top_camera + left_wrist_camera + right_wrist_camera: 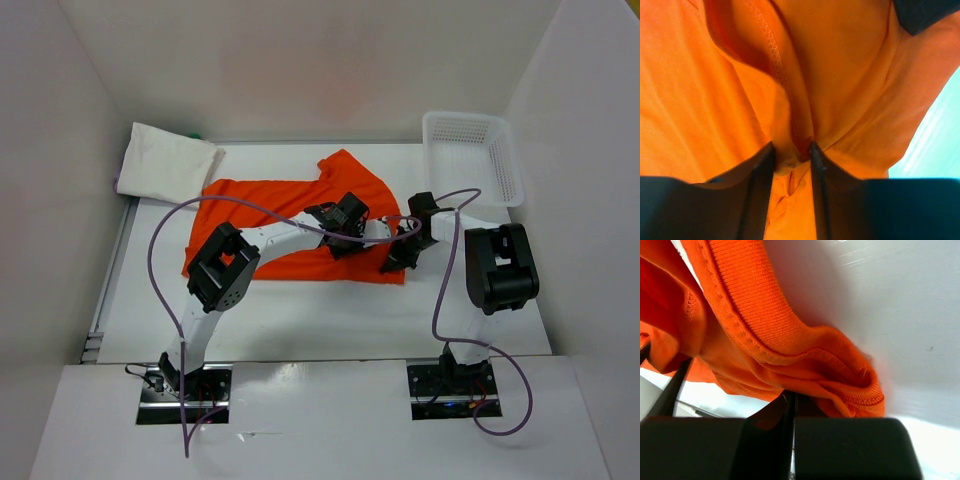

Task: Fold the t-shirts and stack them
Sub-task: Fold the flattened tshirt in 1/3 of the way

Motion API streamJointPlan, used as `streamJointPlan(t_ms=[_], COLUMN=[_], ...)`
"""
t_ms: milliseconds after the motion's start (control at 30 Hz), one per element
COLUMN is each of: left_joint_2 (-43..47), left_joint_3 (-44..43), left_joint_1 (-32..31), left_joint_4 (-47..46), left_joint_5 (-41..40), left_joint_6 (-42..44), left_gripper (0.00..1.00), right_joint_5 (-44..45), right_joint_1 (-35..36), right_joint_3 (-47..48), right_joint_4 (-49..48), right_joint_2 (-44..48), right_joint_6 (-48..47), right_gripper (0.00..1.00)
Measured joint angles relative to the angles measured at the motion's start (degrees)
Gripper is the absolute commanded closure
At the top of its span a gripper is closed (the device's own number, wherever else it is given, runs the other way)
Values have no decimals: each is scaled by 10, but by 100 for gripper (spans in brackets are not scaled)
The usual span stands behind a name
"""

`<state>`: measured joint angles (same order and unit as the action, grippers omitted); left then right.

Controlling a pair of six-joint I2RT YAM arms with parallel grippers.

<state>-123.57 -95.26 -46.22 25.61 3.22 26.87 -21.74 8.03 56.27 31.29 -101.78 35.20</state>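
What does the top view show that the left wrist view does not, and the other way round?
Only the top view: the folded white shirt at the far left corner, the basket at the far right, and both arms. Only the left wrist view: a stitched seam close up, and a fold of cloth pinched between the fingers of the left tool. Both: the orange shirt.

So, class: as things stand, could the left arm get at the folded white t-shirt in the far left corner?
Probably not yet. The left gripper pinches the orange t-shirt; it must let go first. Nothing else stands between it and the white t-shirt.
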Motion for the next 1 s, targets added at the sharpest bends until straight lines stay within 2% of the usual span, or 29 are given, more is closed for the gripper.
streamJointPlan(t_ms=[33,167,300,367,467,533,667,800,833,867,900,967,1000], left_joint_2=[0,0,0,0,0,0,0,0,1,4,9,28,45], left_joint_3=[0,0,0,0,0,0,-7,-12,-12,-12,-12,-12,-10], left_joint_1=[0,0,4,10,32,47,71,74,73,72,72,73,74], left_joint_4=[-1,-8,-29,-39,-47,-49,-47,-45,-41,-35,-26,-5,4], left_joint_5=[-2,-19,-56,-69,-88,-99,-139,-158,-161,-162,-164,-168,-172], left_joint_6=[2,2,-8,-23,-51,-68,-99,-118,-120,-122,-122,-121,-121], left_gripper=[75,94,98,91,66,60,37,24,23,21,20,18,18], right_joint_5=[-1,-1,-1,-1,-2,-2,-2,0,2,7,16,40,57], right_joint_1=[0,0,0,-2,-3,-3,-3,-3,-3,-3,-3,-3,-3], right_joint_3=[0,0,0,-1,-1,-1,-1,-1,-2,-2,-1,-1,0], right_joint_4=[0,0,0,0,0,0,0,0,1,3,9,26,36], right_joint_2=[0,0,0,0,0,0,0,2,4,8,13,34,50], right_joint_6=[-1,-1,-3,-3,-3,-3,-3,-4,-5,-6,-7,-11,-13], right_gripper=[100,100,100,100,100,100,100,100,97,87,70,64,55])
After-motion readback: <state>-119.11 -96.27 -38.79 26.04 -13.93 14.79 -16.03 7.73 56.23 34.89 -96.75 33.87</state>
